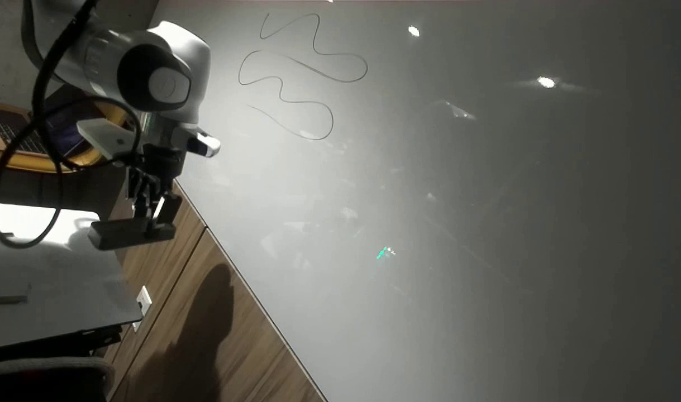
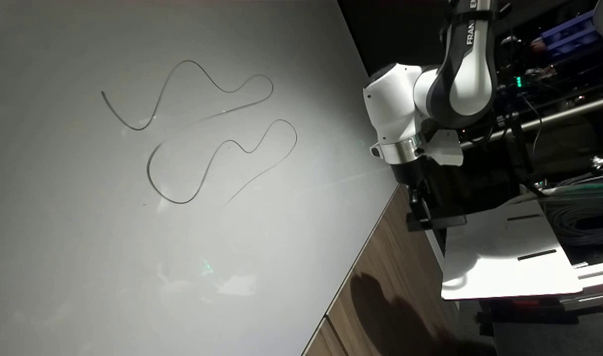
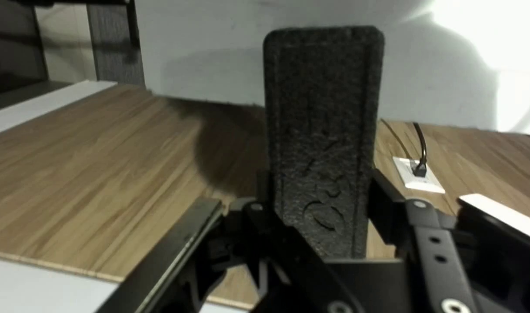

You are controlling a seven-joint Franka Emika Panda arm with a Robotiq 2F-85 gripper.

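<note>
A dark grey felt block [image 3: 323,100], shaped like a board eraser, stands between the fingers of my gripper [image 3: 320,195]. Both black pads bear on its long sides near its lower end in the wrist view. In both exterior views the gripper [image 1: 157,207] hangs from the arm with the felt block [image 1: 131,231] crosswise at its tips. Beside it spreads a large pale glossy board [image 2: 108,247]. Two thin dark wavy lines [image 2: 148,168] run over the board, faint in places. The gripper is off to the board's side, above wood panelling, apart from the lines.
Wood panelling [image 1: 251,312] borders the board and carries a shadow. A light grey panel [image 2: 509,257] lies close to the gripper. A white wall socket [image 3: 425,182] with a black plug sits on the wood. A laptop [image 1: 16,131] and loose black cables [image 1: 38,111] are near the arm.
</note>
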